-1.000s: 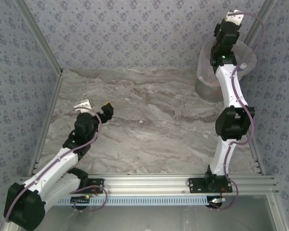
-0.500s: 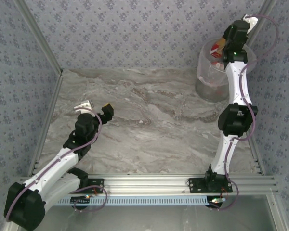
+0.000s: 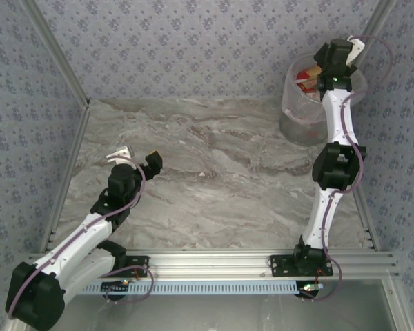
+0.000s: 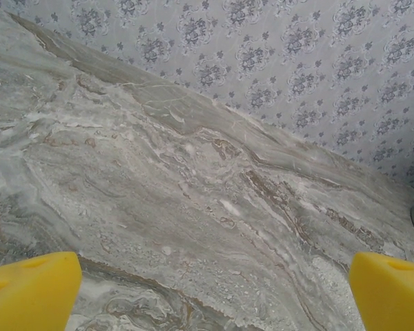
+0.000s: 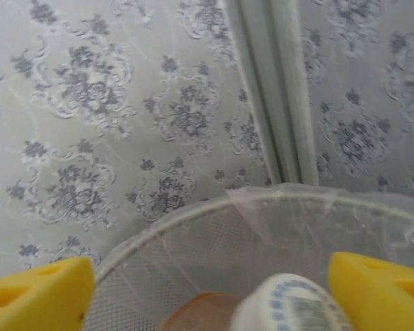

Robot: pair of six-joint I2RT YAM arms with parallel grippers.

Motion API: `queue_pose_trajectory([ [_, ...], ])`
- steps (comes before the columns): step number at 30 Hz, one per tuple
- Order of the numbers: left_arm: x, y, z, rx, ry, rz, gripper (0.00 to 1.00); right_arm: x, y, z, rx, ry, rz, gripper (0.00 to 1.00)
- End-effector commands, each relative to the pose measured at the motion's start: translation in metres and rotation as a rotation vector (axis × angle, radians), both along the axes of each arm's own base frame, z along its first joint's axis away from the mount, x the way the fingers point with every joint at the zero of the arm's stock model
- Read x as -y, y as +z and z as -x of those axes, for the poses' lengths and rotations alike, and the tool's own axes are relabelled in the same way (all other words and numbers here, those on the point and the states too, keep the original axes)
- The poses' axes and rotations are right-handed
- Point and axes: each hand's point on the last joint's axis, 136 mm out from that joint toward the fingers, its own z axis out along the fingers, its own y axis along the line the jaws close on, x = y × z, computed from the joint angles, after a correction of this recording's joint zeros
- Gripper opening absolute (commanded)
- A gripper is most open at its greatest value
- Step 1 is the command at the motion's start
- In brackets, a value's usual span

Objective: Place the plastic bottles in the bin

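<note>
The bin [image 3: 300, 114] stands at the table's far right corner, with red-labelled plastic bottles [image 3: 305, 76] inside it. My right gripper [image 3: 322, 71] hangs over its mouth. In the right wrist view the gripper [image 5: 207, 300] is open, yellow pads [image 5: 383, 296] wide apart above the bin's rim [image 5: 193, 221]. A blurred white bottle with blue print sits between the pads, touching neither. My left gripper [image 3: 136, 153] is held well above the left of the table; in its wrist view it [image 4: 210, 296] is open with bare marble between the pads [image 4: 27, 289].
The marble table [image 3: 214, 172] is walled by patterned fabric on three sides. An aluminium corner post [image 5: 276, 89] rises just behind the bin. A metal rail [image 3: 214, 262] carrying both arm bases runs along the near edge.
The right arm has tipped forward and down over the bin, and its jaws have gone from shut to open, letting the bottle go. The left arm has not moved.
</note>
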Motion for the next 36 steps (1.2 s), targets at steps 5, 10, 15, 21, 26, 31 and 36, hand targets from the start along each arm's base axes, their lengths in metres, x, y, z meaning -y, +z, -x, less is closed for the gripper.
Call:
queue_pose_trajectory([
  [5,-0.004,0.006,0.001,0.020,0.014,-0.006,1.00,0.003,0.044,0.038,-0.037,-0.170,0.153,1.00],
  [10,-0.008,0.008,0.001,0.024,0.026,-0.025,1.00,0.002,0.054,0.058,-0.054,-0.264,0.191,1.00],
  [15,-0.022,0.010,0.002,0.009,0.076,-0.082,0.99,-0.008,0.060,0.071,-0.018,-0.213,0.142,1.00],
  [21,-0.053,0.007,-0.001,-0.029,0.162,-0.140,1.00,-0.031,0.066,0.093,0.018,-0.094,0.092,1.00],
  [26,-0.083,0.001,-0.002,-0.071,0.248,-0.186,0.99,-0.046,0.061,0.120,0.032,-0.014,0.076,1.00],
  [31,-0.110,-0.004,-0.004,-0.106,0.326,-0.232,0.99,-0.055,0.046,0.150,0.025,0.035,0.064,1.00],
  [36,-0.138,-0.006,-0.005,-0.120,0.424,-0.265,1.00,-0.061,0.026,0.177,0.018,0.076,0.054,1.00],
])
